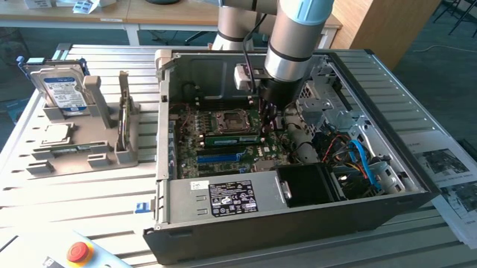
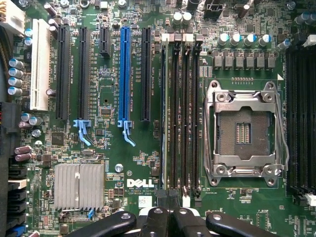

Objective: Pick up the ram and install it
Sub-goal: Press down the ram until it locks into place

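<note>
The ram (image 1: 231, 139) is a long green stick lying along a memory slot on the motherboard inside the open computer case (image 1: 298, 223). In the wrist view the ram (image 2: 163, 118) shows edge-on as a thin line in the outermost of the black memory slots beside the empty processor socket (image 2: 244, 133). My gripper (image 1: 270, 114) hangs inside the case at the ram's end toward the exterior view's right. The black fingertips of the gripper (image 2: 168, 195) are shut together right over that end. Whether they touch the stick I cannot tell.
The power supply (image 1: 223, 198) and cables (image 1: 361, 162) crowd the case around the board. A blue slot (image 2: 124, 74) lies beside the memory slots. On the exterior view's left, a grey fixture (image 1: 123, 117) holds a hard drive (image 1: 63, 92) and a processor chip (image 1: 56, 134). A red button (image 1: 78, 252) sits near the front.
</note>
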`<action>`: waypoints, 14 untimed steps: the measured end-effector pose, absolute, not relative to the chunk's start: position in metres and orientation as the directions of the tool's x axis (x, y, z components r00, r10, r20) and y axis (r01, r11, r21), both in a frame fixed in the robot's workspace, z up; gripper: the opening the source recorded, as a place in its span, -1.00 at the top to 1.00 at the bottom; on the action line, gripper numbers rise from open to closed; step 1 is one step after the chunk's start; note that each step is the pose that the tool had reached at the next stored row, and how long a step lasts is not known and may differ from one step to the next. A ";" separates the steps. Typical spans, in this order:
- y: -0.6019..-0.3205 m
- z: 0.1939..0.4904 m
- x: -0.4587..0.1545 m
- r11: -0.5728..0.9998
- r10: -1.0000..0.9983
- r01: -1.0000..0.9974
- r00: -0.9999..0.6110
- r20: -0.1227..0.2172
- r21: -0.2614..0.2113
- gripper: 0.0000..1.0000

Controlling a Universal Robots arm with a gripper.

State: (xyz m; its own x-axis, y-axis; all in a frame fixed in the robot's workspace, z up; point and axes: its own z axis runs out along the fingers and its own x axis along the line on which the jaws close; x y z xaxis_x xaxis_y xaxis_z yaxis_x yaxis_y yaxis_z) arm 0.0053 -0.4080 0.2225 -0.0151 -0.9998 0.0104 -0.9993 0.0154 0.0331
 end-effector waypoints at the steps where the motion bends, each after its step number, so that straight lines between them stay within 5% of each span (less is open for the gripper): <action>1: -0.408 0.222 0.005 0.015 -1.000 -0.999 -0.015 0.011 0.033 0.80; 14: -0.408 0.222 0.005 0.015 -1.000 -0.999 -0.015 0.010 0.033 0.80</action>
State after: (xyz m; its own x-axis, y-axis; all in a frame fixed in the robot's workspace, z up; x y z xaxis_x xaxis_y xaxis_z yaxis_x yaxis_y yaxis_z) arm 0.0053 -0.4080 0.2219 -0.0152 -0.9998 0.0105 -0.9993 0.0155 0.0333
